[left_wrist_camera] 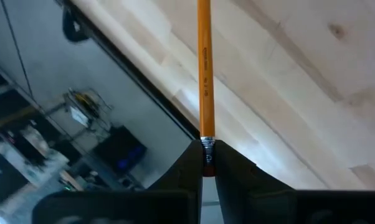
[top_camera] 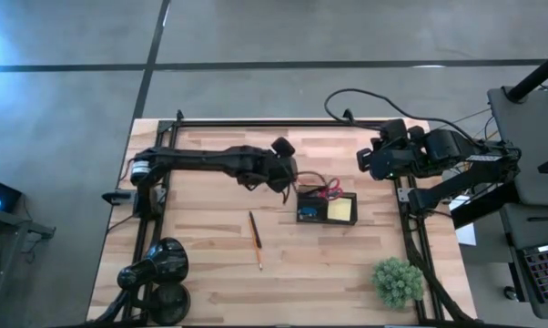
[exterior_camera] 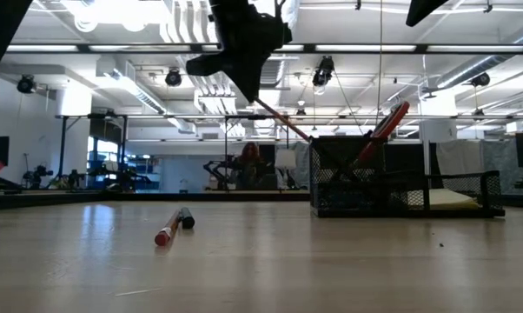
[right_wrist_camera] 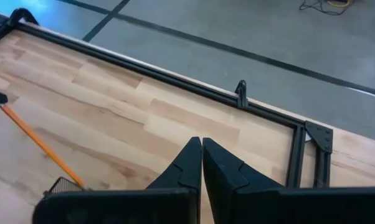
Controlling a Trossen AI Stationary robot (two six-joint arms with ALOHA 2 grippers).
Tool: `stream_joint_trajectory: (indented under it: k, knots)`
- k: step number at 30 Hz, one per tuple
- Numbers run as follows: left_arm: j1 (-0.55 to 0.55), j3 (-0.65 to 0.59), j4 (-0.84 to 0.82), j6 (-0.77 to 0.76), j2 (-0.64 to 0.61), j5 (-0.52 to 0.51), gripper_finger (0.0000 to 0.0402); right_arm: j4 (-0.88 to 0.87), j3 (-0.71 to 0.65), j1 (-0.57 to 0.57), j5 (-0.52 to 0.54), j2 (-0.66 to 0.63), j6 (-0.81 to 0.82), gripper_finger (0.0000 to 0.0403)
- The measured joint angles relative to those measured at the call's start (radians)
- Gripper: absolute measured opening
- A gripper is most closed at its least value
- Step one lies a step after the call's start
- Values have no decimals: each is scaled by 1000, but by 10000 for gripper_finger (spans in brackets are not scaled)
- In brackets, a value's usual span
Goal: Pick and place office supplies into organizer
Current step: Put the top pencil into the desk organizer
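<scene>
My left gripper (top_camera: 288, 175) hangs above the table just left of the organizer (top_camera: 327, 207), a dark mesh box (exterior_camera: 400, 187), and is shut on an orange pencil (left_wrist_camera: 204, 68). The pencil slants down (exterior_camera: 283, 120) to the organizer's left rim. In the box, red-handled scissors (exterior_camera: 385, 126) lean against the wall, beside a blue piece (top_camera: 308, 212) and a yellow note pad (top_camera: 340, 210). A second orange pencil and a dark pen lie flat on the table. My right gripper (right_wrist_camera: 202, 152) is shut and waits near the far right corner (top_camera: 365, 162). My left gripper pinches the orange pencil between its two fingers at the metal band of the eraser end (left_wrist_camera: 207, 149). The fingers lie along the pencil, which runs straight out ahead of them. The pencil is lifted clear of the table and slants down toward the organizer's rim (exterior_camera: 309, 139).
A black round lamp-like object (top_camera: 156, 273) stands at the near left corner. A green spiky plant ball (top_camera: 398, 281) sits at the near right. A black frame rail (right_wrist_camera: 175, 84) runs along the table's far edge. Bare wood lies between the loose pencil and the plant.
</scene>
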Motion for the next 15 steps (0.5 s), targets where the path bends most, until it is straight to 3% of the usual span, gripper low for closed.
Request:
stream_joint_trajectory:
  k: [11,15]
  knots:
    - [-77,-5,47,90,28,-165,9,0,0,0,-64,0,-51,9]
    - [-76,2,91,72,28,-318,9,0,0,0,-118,0,-47,9]
